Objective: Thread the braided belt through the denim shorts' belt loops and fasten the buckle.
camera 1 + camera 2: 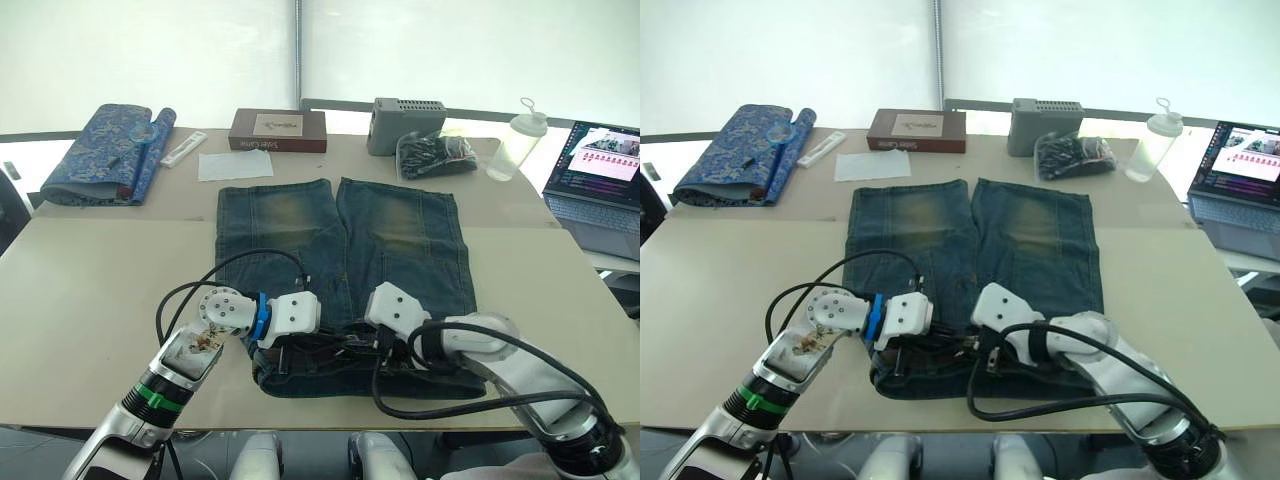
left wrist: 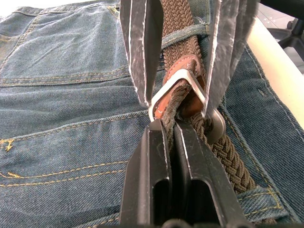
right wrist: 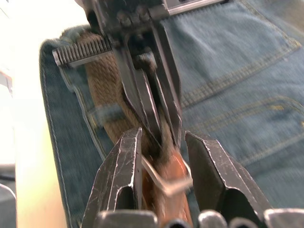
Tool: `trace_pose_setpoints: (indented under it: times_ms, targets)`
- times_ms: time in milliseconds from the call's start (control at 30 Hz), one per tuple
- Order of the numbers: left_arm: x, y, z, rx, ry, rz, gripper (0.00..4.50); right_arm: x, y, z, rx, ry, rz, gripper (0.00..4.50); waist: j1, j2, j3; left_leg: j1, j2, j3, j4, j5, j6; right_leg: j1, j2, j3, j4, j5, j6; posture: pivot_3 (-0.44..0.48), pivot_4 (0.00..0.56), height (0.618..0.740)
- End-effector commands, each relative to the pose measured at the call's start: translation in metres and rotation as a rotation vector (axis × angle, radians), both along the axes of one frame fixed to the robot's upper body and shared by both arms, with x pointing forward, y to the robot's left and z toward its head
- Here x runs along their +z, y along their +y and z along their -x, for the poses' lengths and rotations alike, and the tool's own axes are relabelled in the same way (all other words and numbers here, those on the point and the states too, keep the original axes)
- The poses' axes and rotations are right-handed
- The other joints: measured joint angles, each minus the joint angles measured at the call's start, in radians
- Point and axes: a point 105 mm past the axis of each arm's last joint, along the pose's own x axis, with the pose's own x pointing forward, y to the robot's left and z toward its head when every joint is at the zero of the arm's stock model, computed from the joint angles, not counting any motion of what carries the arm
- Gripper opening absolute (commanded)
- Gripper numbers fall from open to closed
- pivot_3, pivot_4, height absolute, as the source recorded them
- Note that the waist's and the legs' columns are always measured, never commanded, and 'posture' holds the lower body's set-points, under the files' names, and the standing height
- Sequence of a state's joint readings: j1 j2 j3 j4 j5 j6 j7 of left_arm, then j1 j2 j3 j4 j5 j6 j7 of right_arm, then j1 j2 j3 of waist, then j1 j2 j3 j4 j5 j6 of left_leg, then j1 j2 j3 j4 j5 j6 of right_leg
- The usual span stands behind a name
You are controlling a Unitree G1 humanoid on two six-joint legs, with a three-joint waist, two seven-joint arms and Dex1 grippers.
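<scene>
Beige table (image 1: 80,300); left gripper (image 2: 166,124) pinches braided belt (image 2: 180,28); right gripper (image 3: 161,156) straddles buckle (image 2: 176,84), apart.

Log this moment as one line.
left gripper: shut on braided belt | right gripper: open around buckle | site: denim shorts waistband

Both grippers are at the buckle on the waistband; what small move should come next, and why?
Probably the left gripper, shut on the braided belt end, should push it further through the buckle while the right gripper straddles the frame: the strap has only just entered it, on the denim shorts.
</scene>
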State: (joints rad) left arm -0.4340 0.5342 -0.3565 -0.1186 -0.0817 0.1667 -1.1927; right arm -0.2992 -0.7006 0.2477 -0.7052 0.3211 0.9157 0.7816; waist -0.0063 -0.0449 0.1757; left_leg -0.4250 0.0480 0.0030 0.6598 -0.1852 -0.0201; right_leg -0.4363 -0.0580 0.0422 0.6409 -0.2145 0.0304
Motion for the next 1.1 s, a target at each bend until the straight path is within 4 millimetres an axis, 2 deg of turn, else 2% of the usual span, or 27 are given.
trace_pose_setpoints:
  times_ms: [33,167,300,433,1033,1100]
  targets:
    - [-0.003,-0.003,0.006,-0.042,0.003,-0.018,0.0,0.015,-0.017,0.005,0.013,-0.043,0.016,1.64,0.0,0.0,0.0,0.0,0.0,0.0,0.0,0.0,0.0,0.0,0.0,0.0,0.0,0.0,0.0,0.0,0.15,0.718]
    - [-0.003,-0.002,0.005,-0.04,0.003,-0.017,0.0,0.009,-0.027,0.004,0.01,-0.083,0.111,1.64,-0.003,0.0,0.0,0.001,0.0,0.0,0.0,0.0,0.0,0.0,0.0,0.0,0.0,0.0,0.0,0.0,0.15,0.718]
    - [-0.003,-0.002,0.002,-0.036,-0.002,-0.017,0.0,0.006,-0.019,-0.001,0.005,-0.104,0.104,1.64,-0.005,0.0,0.0,0.001,0.001,0.0,0.0,0.0,0.0,0.0,0.0,0.0,0.0,0.0,-0.001,0.0,0.15,0.718]
    - [-0.002,-0.001,0.0,-0.029,-0.009,-0.017,0.0,0.005,-0.014,0.004,0.03,-0.088,0.1,1.64,-0.004,0.0,0.0,0.0,0.0,0.0,0.0,0.0,0.0,0.0,0.0,0.0,0.0,0.0,0.0,0.0,0.15,0.718]
    - [0.0,-0.002,0.0,-0.021,-0.017,-0.014,0.0,-0.001,-0.014,-0.002,0.034,-0.115,0.162,1.64,-0.004,0.0,0.0,0.0,0.0,0.0,0.0,0.0,0.0,0.0,0.0,0.0,0.0,0.0,0.0,0.0,0.15,0.718]
    - [0.001,-0.003,0.0,-0.022,-0.018,-0.012,0.0,-0.002,-0.014,-0.001,0.038,-0.114,0.171,1.14,-0.004,0.0,0.0,0.0,0.0,0.0,0.0,0.0,0.0,0.0,0.0,0.0,0.0,0.0,0.0,0.0,0.15,0.718]
